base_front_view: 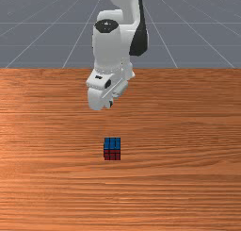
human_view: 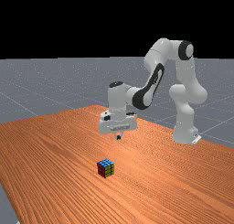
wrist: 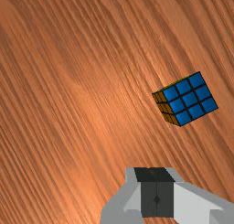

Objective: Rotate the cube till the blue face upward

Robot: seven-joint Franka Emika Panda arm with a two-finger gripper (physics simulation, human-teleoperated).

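The cube (base_front_view: 112, 149) was found resting flat on the wooden table (base_front_view: 42, 178), blue face upward. In the front view it sat slightly left of the middle, nearer the camera than the gripper (human_view: 119, 137); in the far view it lay near and a little left of the fingertips, which were raised above the table.

The side faces varied by view. The front view recorded red on the near side. The far view recorded red on the left and yellow on the right. The wrist view recorded an orange side, and the cube stood at a slant to the fingers (wrist: 156, 200), apart from them.

The gripper was narrow, its two fingers meeting with nothing between them.

The arm's base (human_view: 185, 134) stood at the far view's right. Grey floor (base_front_view: 37, 37) with pale lines extended beyond the table's far edge.
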